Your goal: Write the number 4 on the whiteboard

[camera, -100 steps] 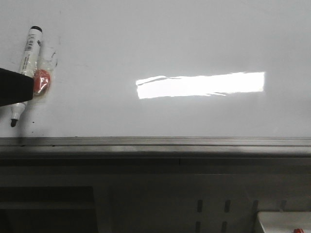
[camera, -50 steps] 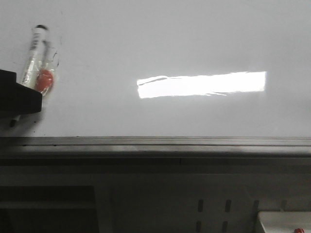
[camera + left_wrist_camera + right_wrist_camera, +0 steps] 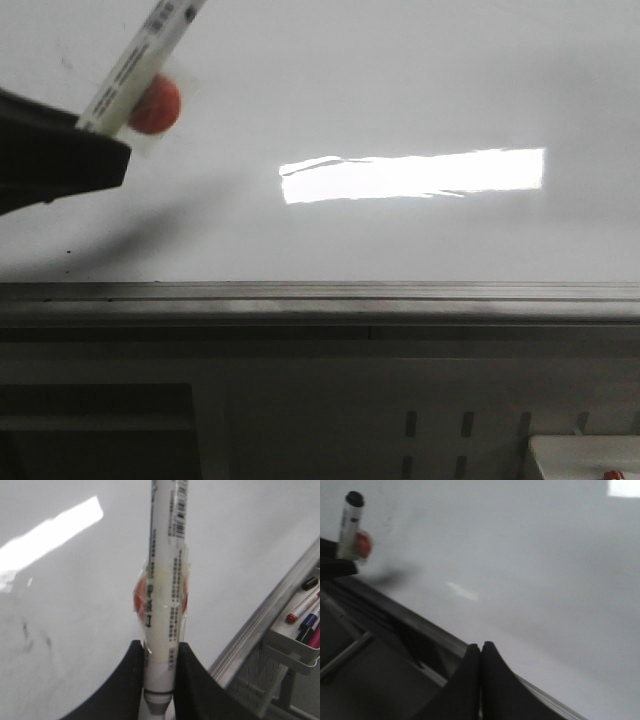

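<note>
The whiteboard (image 3: 400, 80) fills the front view, with a bright rectangular glare at its middle. No drawn 4 shows on it in any view; only faint smudges (image 3: 25, 630) show. My left gripper (image 3: 112, 150) is at the upper left, shut on a white marker (image 3: 140, 62) with a red disc (image 3: 155, 105) taped to it. In the left wrist view the fingers (image 3: 131, 670) clamp the marker (image 3: 165, 580) near its tip end. My right gripper (image 3: 480, 647) is shut and empty, over the board's bottom rail (image 3: 420, 625).
A grey metal rail (image 3: 320, 293) runs under the board. Below it is a grey slotted panel (image 3: 440, 430) and a white tray corner (image 3: 585, 455). A mesh tray of several markers (image 3: 300, 625) hangs beside the board's rail.
My left gripper has risen and moved right with the marker. The marker has tilted over, and its upper end now leaves the top of the front view.
</note>
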You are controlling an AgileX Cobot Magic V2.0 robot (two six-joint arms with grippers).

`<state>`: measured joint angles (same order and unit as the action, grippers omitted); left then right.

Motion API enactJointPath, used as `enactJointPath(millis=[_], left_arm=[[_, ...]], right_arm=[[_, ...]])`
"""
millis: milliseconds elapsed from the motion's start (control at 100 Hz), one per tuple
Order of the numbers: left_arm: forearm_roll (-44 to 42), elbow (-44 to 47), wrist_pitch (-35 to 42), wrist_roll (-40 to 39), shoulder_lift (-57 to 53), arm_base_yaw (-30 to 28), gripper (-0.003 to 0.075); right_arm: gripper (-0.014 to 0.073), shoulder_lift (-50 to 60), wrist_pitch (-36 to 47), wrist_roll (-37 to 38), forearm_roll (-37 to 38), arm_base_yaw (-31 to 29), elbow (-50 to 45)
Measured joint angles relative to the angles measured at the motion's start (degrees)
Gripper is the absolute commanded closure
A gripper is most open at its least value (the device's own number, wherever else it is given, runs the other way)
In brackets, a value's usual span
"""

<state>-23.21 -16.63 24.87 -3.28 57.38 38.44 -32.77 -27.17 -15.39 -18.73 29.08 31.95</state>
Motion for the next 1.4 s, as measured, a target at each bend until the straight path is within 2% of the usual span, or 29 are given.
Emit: enactJointPath(millis=[70,100,190,260,420,770,910,1040,1150,1240,1400], left_arm=[[-7.86,0.0,3.48,0.0,-0.35,0.0,0.0741],[-11.06,0.0,4.39,0.0,-0.35,0.0,0.0741],[-15.22,0.0,5.94,0.0,-0.38,0.0,0.0741],[-16.43,0.0,6.29,0.0,-0.38,0.0,0.0741],[-18.15,0.0,6.66,0.0,-0.38,0.0,0.0741],[-19.4,0.0,6.9,0.0,-0.38,0.0,0.0741],[-19.4,0.0,6.9,0.0,-0.38,0.0,0.0741],[-19.5,0.0,6.9,0.0,-0.38,0.0,0.074],[-19.72,0.0,6.69,0.0,-0.38,0.0,0.0732],[-19.72,0.0,6.55,0.0,-0.38,0.0,0.0646],[-18.32,0.0,6.06,-0.14,-0.75,0.0,0.0339]], right_arm=[[0.0509,-4.17,0.26,-0.03,0.0,6.13,2.74],[0.0435,-5.83,0.62,-0.03,0.0,8.48,3.7],[0.0256,-10.95,2.62,-0.03,0.0,15.14,6.48],[0.0207,-14.39,4.48,-0.13,0.13,18.84,8.17],[0.0233,-21.45,7.36,-0.13,0.85,22.41,11.41],[0.0322,-29.25,8.52,-0.13,1.07,22.56,17.28],[0.0426,-30.06,7.88,-0.13,1.07,22.56,17.28],[0.0669,-30.42,7.77,-0.13,1.15,22.65,17.28],[0.0657,-30.42,7.66,-0.13,1.05,22.79,17.39],[0.0658,-30.42,7.56,-0.13,1.05,22.79,17.39],[0.0658,-30.56,7.33,-0.13,1.31,22.79,17.39]])
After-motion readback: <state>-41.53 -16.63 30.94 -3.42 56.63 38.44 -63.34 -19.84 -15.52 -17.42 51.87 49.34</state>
